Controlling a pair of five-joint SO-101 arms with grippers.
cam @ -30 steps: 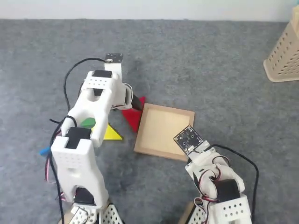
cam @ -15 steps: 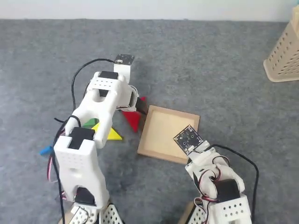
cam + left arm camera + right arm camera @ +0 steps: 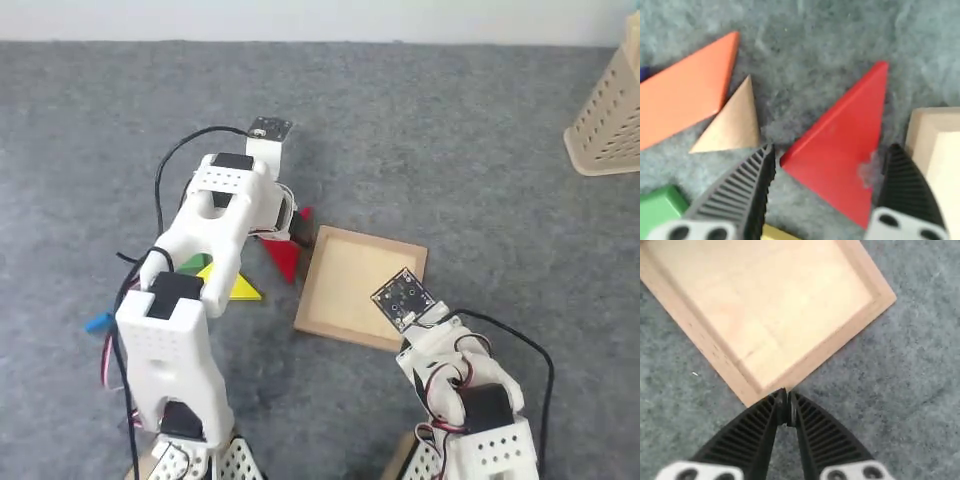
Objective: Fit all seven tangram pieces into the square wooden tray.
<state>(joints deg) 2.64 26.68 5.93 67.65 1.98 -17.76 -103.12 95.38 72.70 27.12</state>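
The square wooden tray point(image 3: 340, 333) lay flat on the grey felt point(image 3: 450, 150) with nothing in it, so none of the seven pieces had been placed. Over the previous second the tray had slid a little away from the loose pieces, and the left arm had swung in toward it, then held almost motionless for the last half second. That nudge suggested the arm or the red triangle point(image 3: 840, 155) had pressed on the tray's rim point(image 3: 940, 150), a risk if the tray kept creeping. The left gripper point(image 3: 830, 150) stood wide open astride the red triangle, one finger in the narrow gap between piece and tray, the other on the side away from the tray. It had no grip yet, and the piece lay flat just beside the tray. The right gripper point(image 3: 785, 410) was closed on nothing, its tips at one corner of the tray point(image 3: 840, 337), perhaps placed to brace it. Farther from the tray than the red triangle lay a tan triangle point(image 3: 730, 125), an orange parallelogram point(image 3: 685, 95), a green piece point(image 3: 190, 265) and a yellow triangle point(image 3: 240, 288). A blue piece point(image 3: 97, 323) lay farthest out. The tan triangle sat close by the outer finger and could be bumped on closing. A cream perforated basket point(image 3: 610, 110) stood well apart on the tray's other side.
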